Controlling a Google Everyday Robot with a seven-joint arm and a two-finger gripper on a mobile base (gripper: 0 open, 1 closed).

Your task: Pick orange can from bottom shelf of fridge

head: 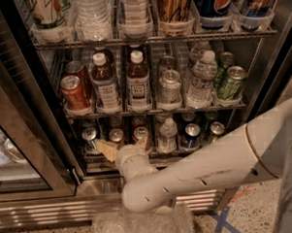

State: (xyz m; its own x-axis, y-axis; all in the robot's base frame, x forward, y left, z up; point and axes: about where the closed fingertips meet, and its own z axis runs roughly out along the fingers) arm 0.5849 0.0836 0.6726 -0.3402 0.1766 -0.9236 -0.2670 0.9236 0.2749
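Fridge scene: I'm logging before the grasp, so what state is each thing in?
fridge: glass door swung open.
orange can: upright on the bottom shelf, not lifted.
water bottle: upright, capped, on the same shelf.
red can: upright on the shelf above.
gripper: at the bottom shelf's front, just in front of the orange can.

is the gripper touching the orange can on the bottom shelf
Cannot tell. In the camera view the gripper sits low in front of the orange can on the bottom shelf, overlapping it, so no contact or gap shows.
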